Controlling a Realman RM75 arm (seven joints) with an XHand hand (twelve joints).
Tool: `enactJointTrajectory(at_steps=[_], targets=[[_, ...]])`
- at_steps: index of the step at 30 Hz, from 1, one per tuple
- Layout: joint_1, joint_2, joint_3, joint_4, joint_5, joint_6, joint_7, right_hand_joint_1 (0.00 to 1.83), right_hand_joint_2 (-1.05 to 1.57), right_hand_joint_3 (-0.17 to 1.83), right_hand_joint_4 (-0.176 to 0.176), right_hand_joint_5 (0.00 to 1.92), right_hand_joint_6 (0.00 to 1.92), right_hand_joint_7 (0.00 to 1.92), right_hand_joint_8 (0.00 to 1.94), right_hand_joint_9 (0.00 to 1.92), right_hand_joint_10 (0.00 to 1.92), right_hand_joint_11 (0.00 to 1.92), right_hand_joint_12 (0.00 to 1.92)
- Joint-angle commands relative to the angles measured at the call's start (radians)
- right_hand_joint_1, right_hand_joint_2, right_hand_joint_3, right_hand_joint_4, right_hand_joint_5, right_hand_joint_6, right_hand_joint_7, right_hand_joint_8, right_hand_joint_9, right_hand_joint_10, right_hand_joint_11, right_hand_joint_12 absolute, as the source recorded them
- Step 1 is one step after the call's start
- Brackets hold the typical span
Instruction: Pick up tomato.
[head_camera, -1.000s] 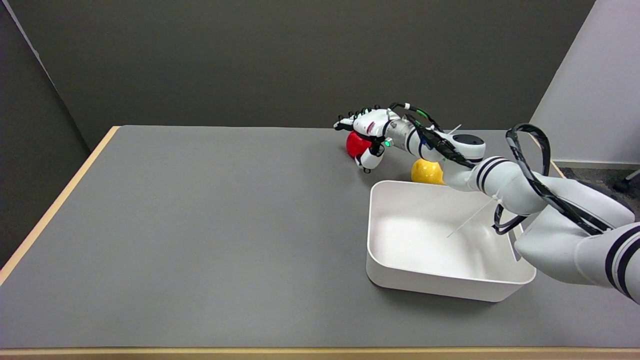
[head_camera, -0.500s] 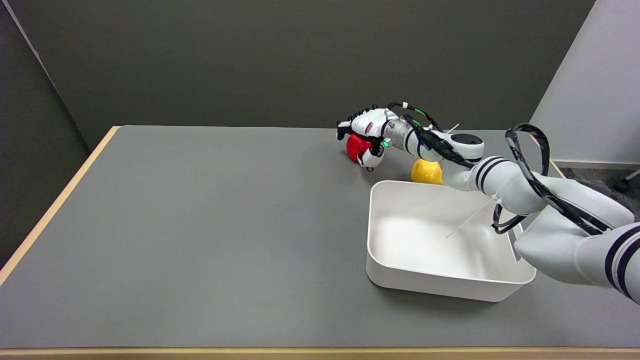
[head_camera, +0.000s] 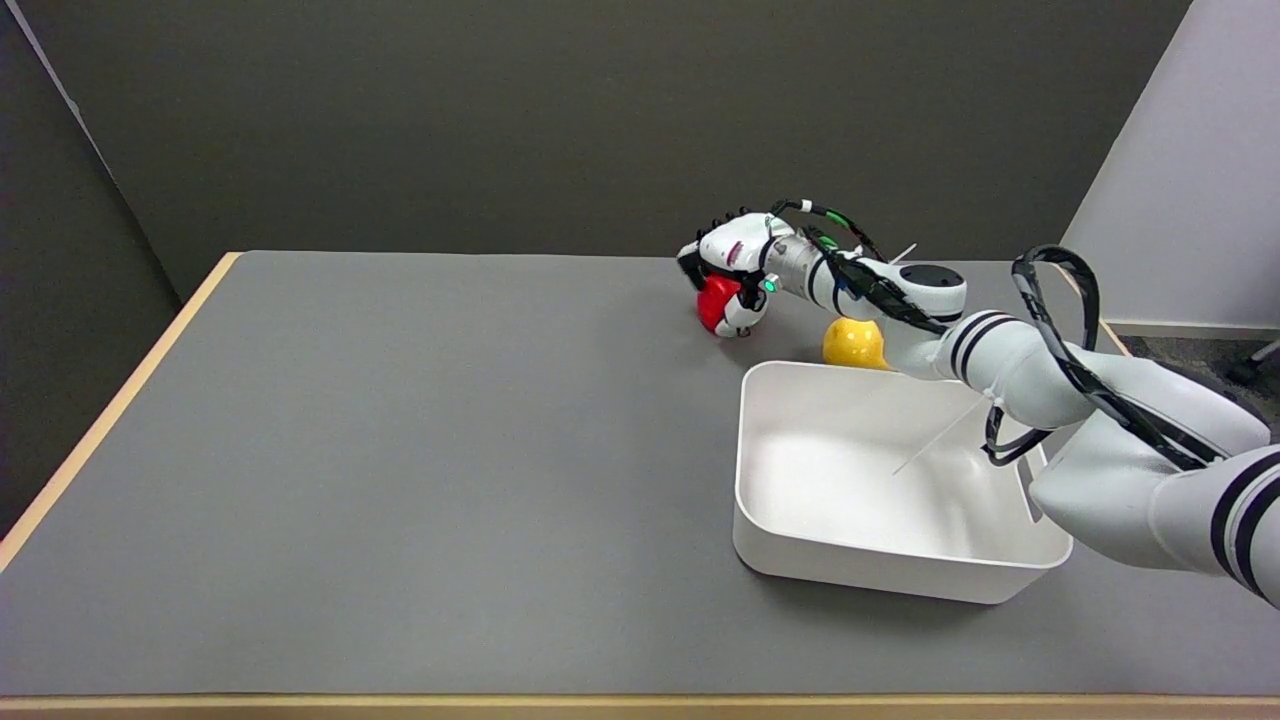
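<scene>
- Gripping the tomato (head_camera: 714, 303) with the right hand (head_camera: 735, 268), far side of the table (head_camera: 400, 450), near the back edge.
- Wrapped from above: dark fingers (head_camera: 692, 262) curled down over the far side, thumb pressing in on the near right side.
- Judged grasped rather than merely touched, since red shows only between thumb and fingers.
- Cannot tell whether lifted yet; a thin shadow lies right under the fruit, so probably resting on the surface or barely clear of it.
- Done, by the look of things: reach and closing of the grasp.
- Left: a clear raise off the surface, without slipping out of a hold that covers mostly the top.
- Sitting to the right, well apart from the grasp: a lemon (head_camera: 853, 342), partly hidden behind the forearm, just beyond the far rim of the white bin (head_camera: 760, 560).
- Worth watching: round, smooth skin could roll out toward the open left side if the squeeze is light.
</scene>
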Motion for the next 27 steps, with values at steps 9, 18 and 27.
enactJointTrajectory(at_steps=[9, 18, 27], targets=[[-0.03, 0.02, 0.021, 0.05, -0.014, 0.007, -0.021, 1.32, 1.2, 0.13, -0.176, 0.54, 1.8, 0.74, 1.26, 0.76, 1.37, 0.82, 1.56], [-0.053, 0.065, 0.13, 0.181, -0.014, 0.007, -0.021, 1.32, 1.17, 0.18, -0.176, 0.54, 1.81, 0.75, 1.27, 0.75, 1.38, 0.79, 1.57], [-0.124, 0.159, 0.368, 0.511, -0.014, 0.008, -0.021, 1.34, 1.11, 0.26, -0.176, 0.58, 1.74, 0.79, 1.23, 0.79, 1.34, 0.81, 1.59]])
